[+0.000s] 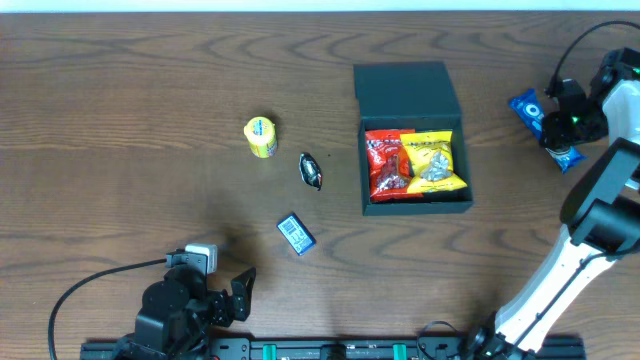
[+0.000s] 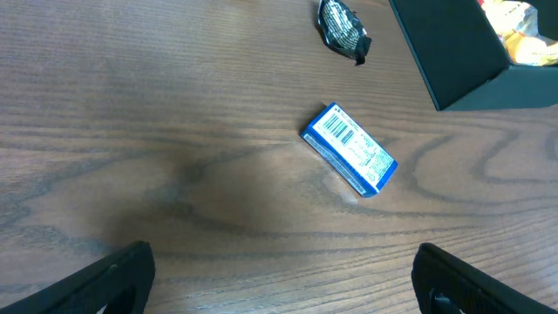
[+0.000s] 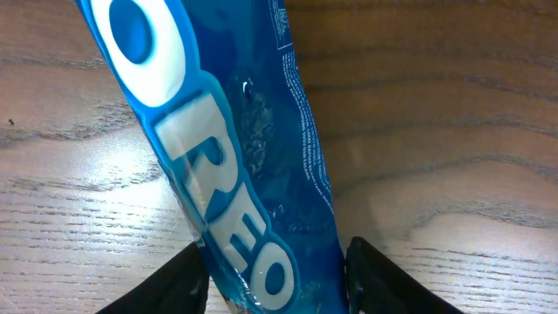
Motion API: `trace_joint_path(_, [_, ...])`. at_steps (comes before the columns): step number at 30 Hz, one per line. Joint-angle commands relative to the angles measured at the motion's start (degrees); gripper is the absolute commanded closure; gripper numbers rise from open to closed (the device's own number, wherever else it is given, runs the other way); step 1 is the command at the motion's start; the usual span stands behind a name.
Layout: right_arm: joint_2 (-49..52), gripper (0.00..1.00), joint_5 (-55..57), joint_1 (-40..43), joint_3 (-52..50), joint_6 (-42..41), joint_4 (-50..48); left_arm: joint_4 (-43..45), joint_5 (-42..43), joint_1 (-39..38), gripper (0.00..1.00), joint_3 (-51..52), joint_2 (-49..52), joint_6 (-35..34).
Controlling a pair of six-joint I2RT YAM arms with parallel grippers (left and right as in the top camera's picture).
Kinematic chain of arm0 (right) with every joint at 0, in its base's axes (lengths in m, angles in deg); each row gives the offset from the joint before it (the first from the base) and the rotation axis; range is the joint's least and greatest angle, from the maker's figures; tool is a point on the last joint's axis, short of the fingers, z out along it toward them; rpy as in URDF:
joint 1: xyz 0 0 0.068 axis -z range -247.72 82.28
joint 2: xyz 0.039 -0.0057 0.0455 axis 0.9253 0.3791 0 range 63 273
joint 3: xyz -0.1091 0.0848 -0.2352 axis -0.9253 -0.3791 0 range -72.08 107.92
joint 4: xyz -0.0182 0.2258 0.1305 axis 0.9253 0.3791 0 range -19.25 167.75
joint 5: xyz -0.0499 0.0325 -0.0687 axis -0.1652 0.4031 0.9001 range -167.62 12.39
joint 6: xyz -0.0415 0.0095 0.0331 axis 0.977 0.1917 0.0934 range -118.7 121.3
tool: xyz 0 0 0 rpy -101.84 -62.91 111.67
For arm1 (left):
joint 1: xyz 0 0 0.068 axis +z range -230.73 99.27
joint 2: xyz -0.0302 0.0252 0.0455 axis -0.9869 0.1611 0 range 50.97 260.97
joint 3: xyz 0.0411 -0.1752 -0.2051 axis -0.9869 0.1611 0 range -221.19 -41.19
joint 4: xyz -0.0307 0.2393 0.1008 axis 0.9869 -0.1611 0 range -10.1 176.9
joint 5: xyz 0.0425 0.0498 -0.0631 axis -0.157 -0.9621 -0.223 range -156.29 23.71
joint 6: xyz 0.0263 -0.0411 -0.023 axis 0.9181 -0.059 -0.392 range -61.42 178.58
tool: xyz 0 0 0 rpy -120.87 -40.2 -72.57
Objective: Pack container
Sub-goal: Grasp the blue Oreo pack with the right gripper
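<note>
- Overhead: the container (image 1: 405, 90), right of centre with its lid open to the far side, holds two packets (image 1: 388, 165). We judge it light and stiff, best held by a wall. The Oreo pack (image 1: 526, 106) lies far right.
- Left wrist: the left tool (image 2: 283, 279) gapes empty near a blue carton (image 2: 350, 150), whose barcode shows best here.
- Right wrist: the right tool (image 3: 277, 279) flanks the pack; we cannot tell whether it is pinched.

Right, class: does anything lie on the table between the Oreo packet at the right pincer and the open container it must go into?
Nothing visible does. Only bare table lies between the Oreo packet, straddled by the right pincer, and the container, whose lid is open.
</note>
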Motion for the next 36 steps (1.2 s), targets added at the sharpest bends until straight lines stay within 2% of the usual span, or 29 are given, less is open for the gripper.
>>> trace_joint_path(1, [0.4, 0.55, 0.2, 0.3, -0.1, -0.5, 0.3, -0.1, -0.7, 0.2, 0.05, 0.4, -0.4, -0.2])
trace_joint_path(3, [0.4, 0.60, 0.2, 0.3, -0.1, -0.7, 0.3, -0.1, -0.7, 0.2, 0.05, 0.4, -0.4, -0.2])
trace_joint_path(12, [0.4, 0.62, 0.1, 0.3, -0.1, -1.7, 0.3, -0.1, -0.7, 0.2, 0.05, 0.4, -0.4, -0.2])
trace_joint_path(16, [0.4, 0.74, -0.5, 0.3, -0.1, -2.1, 0.2, -0.1, -0.9, 0.2, 0.05, 0.4, -0.4, -0.2])
trace_joint_path(21, [0.4, 0.81, -4.1, 0.3, -0.1, -3.2, 0.2, -0.1, -1.1, 0.2, 0.05, 0.4, -0.4, -0.2])
trace_joint_path(28, [0.3, 0.99, -5.3, 0.3, -0.1, -5.8, 0.2, -0.1, -1.1, 0.2, 0.05, 0.4, -0.4, -0.2])
trace_joint_path(36, [-3.9, 0.99, -13.5, 0.3, 1.2, -13.5, -0.2, -0.2, -1.1, 0.2, 0.05, 0.4, -0.4, -0.2])
